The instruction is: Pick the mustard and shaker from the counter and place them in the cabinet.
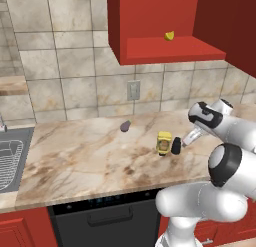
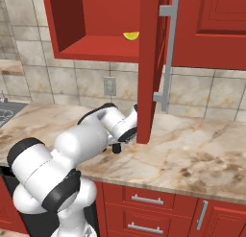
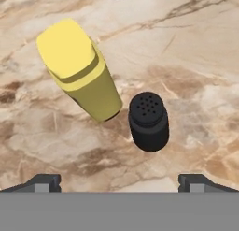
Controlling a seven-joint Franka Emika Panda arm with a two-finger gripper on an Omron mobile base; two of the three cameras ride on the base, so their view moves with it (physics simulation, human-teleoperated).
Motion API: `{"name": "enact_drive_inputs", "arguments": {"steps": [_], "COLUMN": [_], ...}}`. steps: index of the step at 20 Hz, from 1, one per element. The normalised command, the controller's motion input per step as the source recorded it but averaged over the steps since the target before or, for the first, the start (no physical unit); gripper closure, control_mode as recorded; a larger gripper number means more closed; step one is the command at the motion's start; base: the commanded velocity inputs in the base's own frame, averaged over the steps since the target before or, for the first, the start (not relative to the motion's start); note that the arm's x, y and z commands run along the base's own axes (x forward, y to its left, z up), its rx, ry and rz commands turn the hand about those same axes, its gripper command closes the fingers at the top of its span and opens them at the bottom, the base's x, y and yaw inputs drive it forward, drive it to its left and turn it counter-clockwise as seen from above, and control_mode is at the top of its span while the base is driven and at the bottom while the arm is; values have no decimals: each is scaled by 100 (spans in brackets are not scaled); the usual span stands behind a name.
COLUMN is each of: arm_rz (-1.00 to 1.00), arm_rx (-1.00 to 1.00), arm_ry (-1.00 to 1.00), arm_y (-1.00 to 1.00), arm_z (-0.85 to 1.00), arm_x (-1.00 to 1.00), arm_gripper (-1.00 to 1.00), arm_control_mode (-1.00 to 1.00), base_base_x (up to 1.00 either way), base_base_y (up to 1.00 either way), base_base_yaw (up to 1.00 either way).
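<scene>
1. Fingers (image 3: 119,181) stand apart, empty, above the small black tapered shaker (image 3: 148,121).
2. Shaker stands near the yellow capped mustard bottle (image 3: 81,71) on the veined marble bench (image 3: 196,61).
3. You're approaching; descend around the shaker, clearing the mustard.

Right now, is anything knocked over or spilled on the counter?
No. The mustard and shaker both stand upright, close together on the counter, with nothing spilled. The only odd sight is a lemon piece lying alone on the cabinet shelf.
</scene>
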Motion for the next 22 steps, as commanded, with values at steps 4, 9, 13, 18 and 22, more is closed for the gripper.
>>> {"name": "enact_drive_inputs", "arguments": {"steps": [4, 9, 13, 18, 22], "arm_rz": [1, 0, 0, 1, 1], "arm_rx": [2, 2, 2, 3, 3], "arm_ry": [-1, -2, -3, -1, -1], "arm_y": [0, 1, 8, 13, 11], "arm_z": [-13, -7, -5, -8, -7], "arm_x": [0, 0, 3, 4, 9], "arm_gripper": [-100, -100, -100, -100, -100], "arm_control_mode": [-100, -100, -100, -100, -100], "base_base_x": [0, 0, 0, 0, 0], "base_base_y": [0, 0, 0, 0, 0], "base_base_yaw": [0, 0, 0, 0, 0]}}
